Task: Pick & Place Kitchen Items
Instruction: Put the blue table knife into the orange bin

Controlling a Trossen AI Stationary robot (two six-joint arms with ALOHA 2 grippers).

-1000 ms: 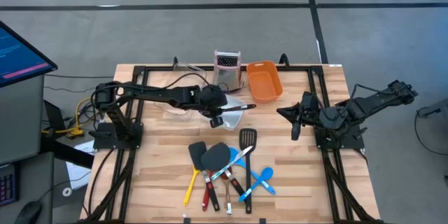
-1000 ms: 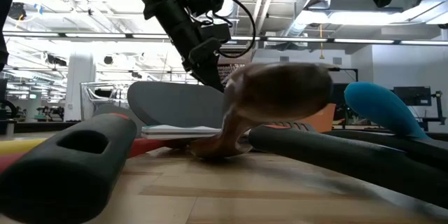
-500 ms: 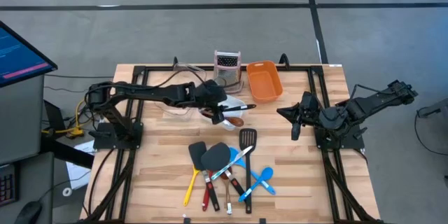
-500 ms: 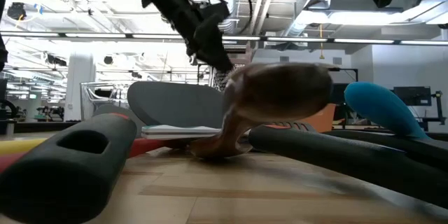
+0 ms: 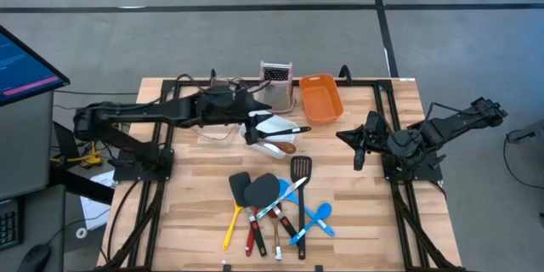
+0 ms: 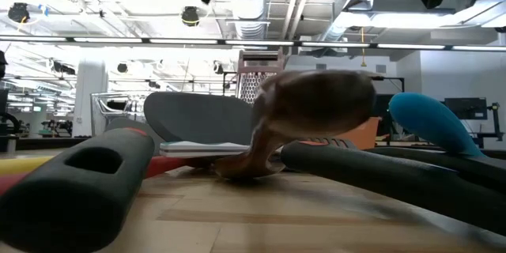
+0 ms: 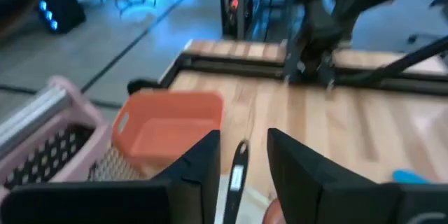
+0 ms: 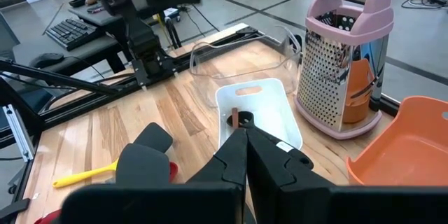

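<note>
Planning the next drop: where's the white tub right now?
High view: the white tub sits at table centre-back, in front of the box grater, left of the orange tub, utensils lying in it.

— Is it bright?
— Yes, lamps shine from the ceiling, and shadows on the worktop (image 5: 357, 204) stay soft.
— Anything fuzzy?
— The left wrist view is smeared, and close handles in the low view look blurry.

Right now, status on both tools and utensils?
Left tool open, empty, near tub. Right tool shut, parked. Utensils in tub; others piled on table.
</note>
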